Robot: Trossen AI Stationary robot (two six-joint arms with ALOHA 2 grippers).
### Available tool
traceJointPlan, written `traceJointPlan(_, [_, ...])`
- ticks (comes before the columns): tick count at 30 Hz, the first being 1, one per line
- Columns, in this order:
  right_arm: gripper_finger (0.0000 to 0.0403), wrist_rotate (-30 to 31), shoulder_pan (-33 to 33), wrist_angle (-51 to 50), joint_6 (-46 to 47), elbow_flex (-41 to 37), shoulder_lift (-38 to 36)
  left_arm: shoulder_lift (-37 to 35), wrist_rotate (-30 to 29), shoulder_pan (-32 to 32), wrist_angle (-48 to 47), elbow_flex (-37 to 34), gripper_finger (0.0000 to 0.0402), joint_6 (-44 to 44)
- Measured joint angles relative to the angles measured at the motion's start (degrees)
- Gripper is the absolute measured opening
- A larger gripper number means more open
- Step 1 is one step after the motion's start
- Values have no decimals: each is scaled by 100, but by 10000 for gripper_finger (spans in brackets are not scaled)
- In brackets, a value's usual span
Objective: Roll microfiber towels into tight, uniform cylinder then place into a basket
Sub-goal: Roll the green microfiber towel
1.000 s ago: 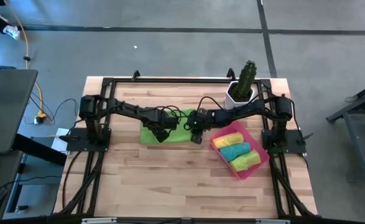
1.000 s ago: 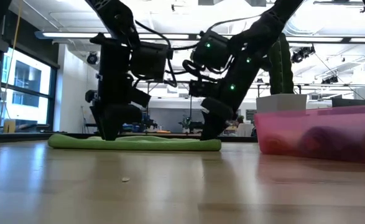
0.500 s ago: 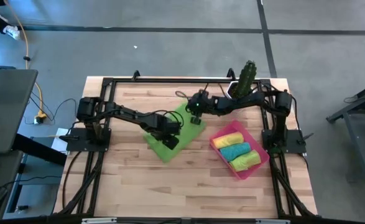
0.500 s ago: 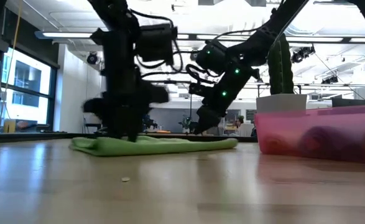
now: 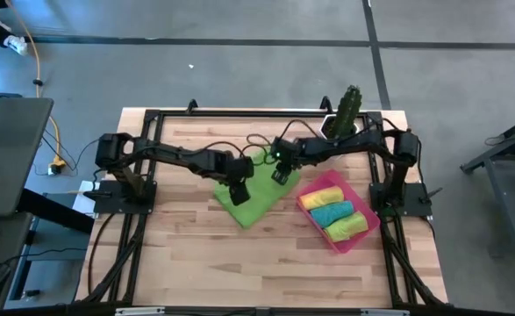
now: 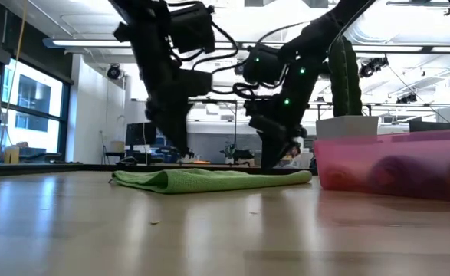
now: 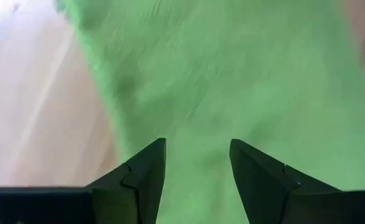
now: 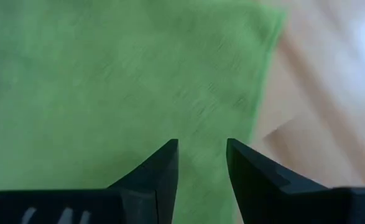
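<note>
Three rolled towels (image 5: 334,211) are lying in the pink basket (image 5: 362,233) at near right as both grippers, left gripper (image 5: 239,196) and right gripper (image 5: 281,176), are hovering with fingers apart over the flat lime towel (image 5: 255,191) mid-table; squaring its edges first should keep the roll tight.

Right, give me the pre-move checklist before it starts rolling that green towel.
1. Lime green towel lies flat and unrolled on the table: ok.
2. Left gripper above the towel, fingers apart, nothing held: ok.
3. Right gripper over the towel near its edge, fingers apart: ok.
4. Towel squared to the table edges: not ok, it lies skewed.
5. Basket holds three rolled towels; room for a fourth: cannot tell.
6. Cactus pot clear of the towel: ok.
</note>
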Motion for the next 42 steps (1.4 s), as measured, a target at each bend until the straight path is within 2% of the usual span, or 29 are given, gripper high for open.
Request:
traceJointPlan(2, [129, -7, 168, -116, 252, 0, 0, -68, 13, 118, -183, -11, 170, 515])
traceJointPlan(6, [129, 13, 440, -210, 496, 0, 0, 10, 421, 369, -237, -117, 170, 1180])
traceJointPlan(13, [129, 108, 610, -402, 496, 0, 0, 137, 626, 405, -328, -422, 170, 1353])
traceJointPlan(22, [129, 390, 430, -405, 142, -2, 0, 118, 634, 28, -323, -795, 170, 186])
traceJointPlan(26, [129, 388, 300, -181, -201, -2, 84, 117, 626, -222, -241, -804, 170, -947])
traceJointPlan(32, [129, 400, 71, 526, -937, -1, 444, 139, 823, -636, 602, -819, 170, -2593])
traceJointPlan(35, [129, 396, -88, 1102, -1566, 9, 591, 148, 1103, -788, 1131, -827, 170, -2750])
traceJointPlan(37, [129, 389, -190, 1513, -2027, 6, 656, 145, 1146, -871, 1430, -823, 170, -2551])
traceJointPlan(40, [129, 391, -308, 1857, -2486, -2, 640, 130, 910, -932, 1606, -821, 170, -2059])
traceJointPlan(42, [129, 448, -356, 1737, -2553, -2, 518, 89, 629, -936, 1588, -820, 170, -1772])
